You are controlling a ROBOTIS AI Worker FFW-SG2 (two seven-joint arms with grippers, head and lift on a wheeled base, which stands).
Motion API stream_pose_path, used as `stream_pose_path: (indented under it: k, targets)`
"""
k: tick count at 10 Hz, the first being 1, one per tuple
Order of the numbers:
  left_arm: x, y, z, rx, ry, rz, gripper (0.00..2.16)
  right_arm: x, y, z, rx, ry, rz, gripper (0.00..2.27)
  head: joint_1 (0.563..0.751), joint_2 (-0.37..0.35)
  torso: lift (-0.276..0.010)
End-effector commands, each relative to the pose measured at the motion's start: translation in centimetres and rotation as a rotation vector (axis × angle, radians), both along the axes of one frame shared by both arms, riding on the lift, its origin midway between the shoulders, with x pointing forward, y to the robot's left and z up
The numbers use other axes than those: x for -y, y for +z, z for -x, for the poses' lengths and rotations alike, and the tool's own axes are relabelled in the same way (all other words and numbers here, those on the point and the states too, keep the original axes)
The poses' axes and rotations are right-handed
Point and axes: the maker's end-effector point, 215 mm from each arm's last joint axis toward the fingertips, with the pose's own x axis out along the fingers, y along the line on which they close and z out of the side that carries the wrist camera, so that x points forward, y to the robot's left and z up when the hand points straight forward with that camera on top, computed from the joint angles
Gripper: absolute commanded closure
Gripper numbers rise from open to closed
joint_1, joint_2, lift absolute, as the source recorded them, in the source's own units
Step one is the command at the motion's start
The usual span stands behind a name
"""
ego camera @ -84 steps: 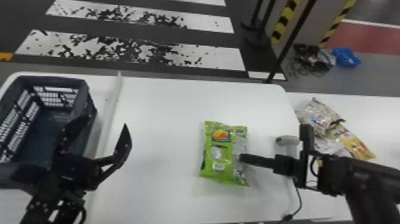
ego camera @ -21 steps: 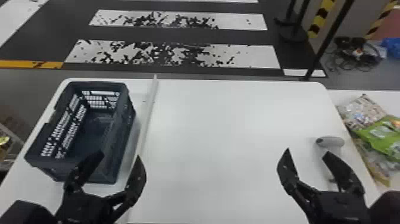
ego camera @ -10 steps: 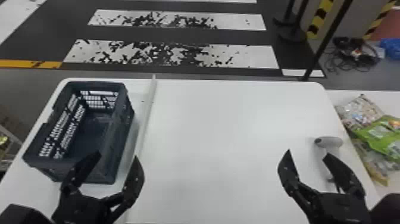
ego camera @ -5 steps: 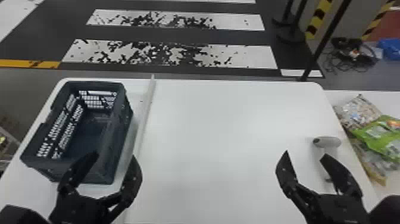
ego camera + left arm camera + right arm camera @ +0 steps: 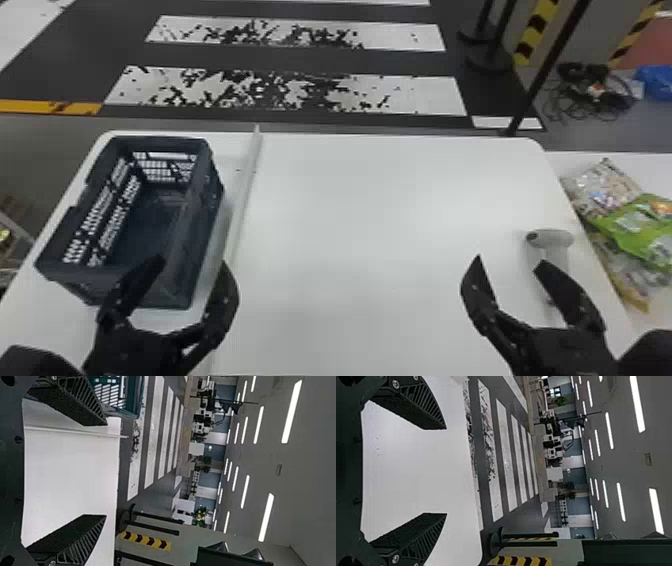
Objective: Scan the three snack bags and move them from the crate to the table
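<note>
I judge the moving to be finished, scanning presumably included, and I take this as the closing pause. Both arms are parked at the near side, the left claw (image 5: 194,261) over the near end of the crate (image 5: 202,200) and the right claw (image 5: 508,261) just left of the scanner (image 5: 552,237). Both are released, fingers spread with nothing between them.

The snack bags lie in a loose heap on the side counter (image 5: 650,172) at the far right, past the edge of the main counter (image 5: 360,210). I count three: one green bag (image 5: 635,222) on top, one silvery bag (image 5: 602,187) on the far side, and, as best I can make out under the overlap, one yellowish bag (image 5: 632,280) on the near side.

Besides those I have one crate on the left, one scanner on the right and two claws. The next move asks for no grasp; I would simply leave the arms alone, or back them off without knocking the crate's rim or the scanner.
</note>
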Motion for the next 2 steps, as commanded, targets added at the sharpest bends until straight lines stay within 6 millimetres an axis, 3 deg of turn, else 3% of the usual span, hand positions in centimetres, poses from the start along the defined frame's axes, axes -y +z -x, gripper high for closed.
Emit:
stream_pose_path:
  k: [1, 2]
  targets:
    - [0.09, 0.03, 0.03, 0.002, -0.001, 0.002, 0.04, 0.01, -0.22, 0.08, -0.004, 0.001, 0.002, 0.11, 0.695, -0.010, -0.062]
    - [0.14, -0.05, 0.06, 0.000, 0.000, 0.004, 0.04, 0.04, -0.38, 0.12, -0.007, 0.001, 0.002, 0.11, 0.695, -0.011, -0.062]
